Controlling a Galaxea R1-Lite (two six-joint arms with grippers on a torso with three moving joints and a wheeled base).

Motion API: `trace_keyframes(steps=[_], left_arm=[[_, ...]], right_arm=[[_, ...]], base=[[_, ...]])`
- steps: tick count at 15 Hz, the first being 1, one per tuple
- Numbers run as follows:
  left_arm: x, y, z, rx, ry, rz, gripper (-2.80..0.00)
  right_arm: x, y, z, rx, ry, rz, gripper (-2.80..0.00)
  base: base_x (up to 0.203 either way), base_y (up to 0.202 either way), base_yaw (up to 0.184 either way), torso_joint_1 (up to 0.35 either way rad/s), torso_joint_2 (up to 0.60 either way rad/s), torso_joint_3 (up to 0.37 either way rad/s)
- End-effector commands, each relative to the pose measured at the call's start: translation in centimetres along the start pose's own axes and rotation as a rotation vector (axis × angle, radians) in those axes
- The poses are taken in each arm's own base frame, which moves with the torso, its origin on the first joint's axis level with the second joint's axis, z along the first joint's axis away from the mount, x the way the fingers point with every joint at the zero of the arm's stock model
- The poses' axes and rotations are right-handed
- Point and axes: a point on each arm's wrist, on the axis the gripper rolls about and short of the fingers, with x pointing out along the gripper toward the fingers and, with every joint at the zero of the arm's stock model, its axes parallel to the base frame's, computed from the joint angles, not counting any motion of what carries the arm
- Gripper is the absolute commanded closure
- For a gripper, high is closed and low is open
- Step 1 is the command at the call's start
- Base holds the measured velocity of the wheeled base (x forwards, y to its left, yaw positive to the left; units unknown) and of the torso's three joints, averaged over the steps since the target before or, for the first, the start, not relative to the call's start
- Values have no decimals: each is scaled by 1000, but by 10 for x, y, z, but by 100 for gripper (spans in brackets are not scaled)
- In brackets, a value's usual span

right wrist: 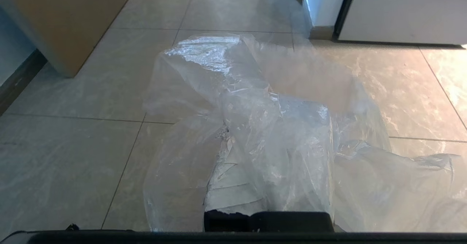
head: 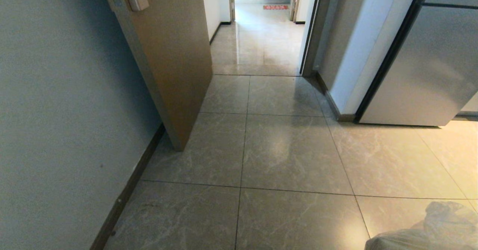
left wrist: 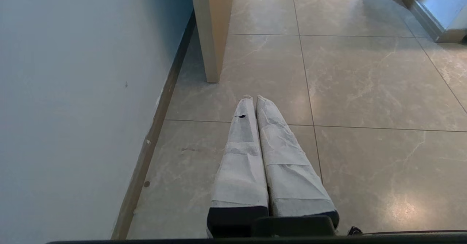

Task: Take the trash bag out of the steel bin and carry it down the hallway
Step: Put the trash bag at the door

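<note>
The trash bag (right wrist: pixel 255 127), clear crinkled plastic, is bunched up and draped over my right gripper (right wrist: pixel 255 109), which is shut on it well above the floor. One white-wrapped finger (right wrist: pixel 230 185) shows through the film; the tips are hidden by plastic. A corner of the bag (head: pixel 429 227) shows at the lower right of the head view. My left gripper (left wrist: pixel 254 98) is shut and holds nothing, pointing along the floor near the left wall. The hallway (head: pixel 261 37) runs straight ahead through the doorway on glossy marbled tiles. The steel bin is out of view.
A tan door (head: pixel 175 55) stands open against the grey wall (head: pixel 56 111) on the left, its edge jutting onto the tiles. On the right are a white wall corner (head: pixel 358 55) and a grey appliance front (head: pixel 429 63). A red mat (head: pixel 275 7) lies far down the passage.
</note>
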Motion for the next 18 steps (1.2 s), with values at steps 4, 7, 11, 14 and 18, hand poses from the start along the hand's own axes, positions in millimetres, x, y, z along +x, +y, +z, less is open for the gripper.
trace_keyframes(steps=[4,7,11,14,18], left_arm=[[0,0,0,2,0,0,0],[0,0,0,3,0,0,0],[0,0,0,8,2,0,0],[0,0,0,9,2,0,0],[0,0,0,3,4,0,0]], right_arm=[[0,0,0,0,3,0,0],[0,0,0,0,3,0,0],[0,0,0,0,3,0,0],[0,0,0,0,3,0,0],[0,0,0,0,3,0,0]], base=[[0,0,0,0,0,0],[0,0,0,0,0,0],[1,-22,1,1,1,1],[1,-178,-2,4,2,2],[0,-133,1,2,2,3]])
